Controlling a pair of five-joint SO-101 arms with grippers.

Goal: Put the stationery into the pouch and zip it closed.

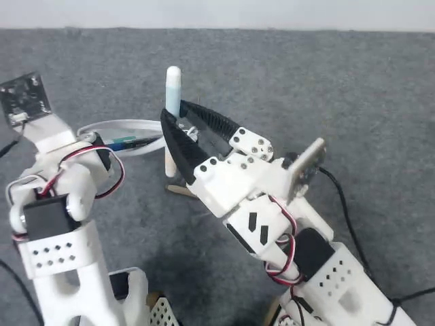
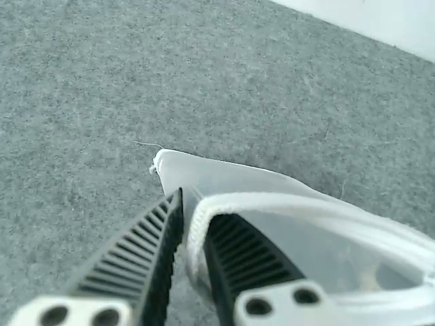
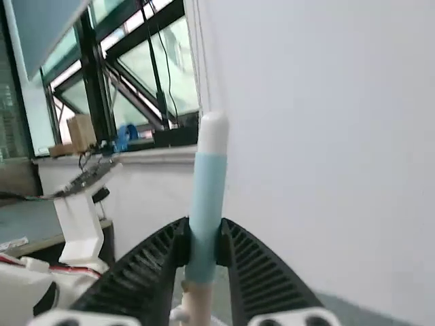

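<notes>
Pouch [image 1: 136, 127] of translucent white plastic is held up above the grey carpet [image 1: 326, 88], toward the left in the high view, with its mouth open. Something blue-green [image 1: 126, 142] shows through its wall. The left gripper [image 2: 190, 210] is clenched on the white rim at one end of the pouch, one finger inside the opening and one outside.

To the right of the pouch, the right gripper [image 1: 172, 109] grasps a pen [image 1: 172, 92] around its middle and holds it upright. The pen has a pale blue barrel and a rounded white top that rises above the black ribbed fingers [image 3: 149, 261]. Its lower end points down toward the carpet; whether it touches cannot be told. A short wooden stick [image 1: 179, 191] lies flat on the carpet beneath the right gripper, apart from the pouch.
</notes>
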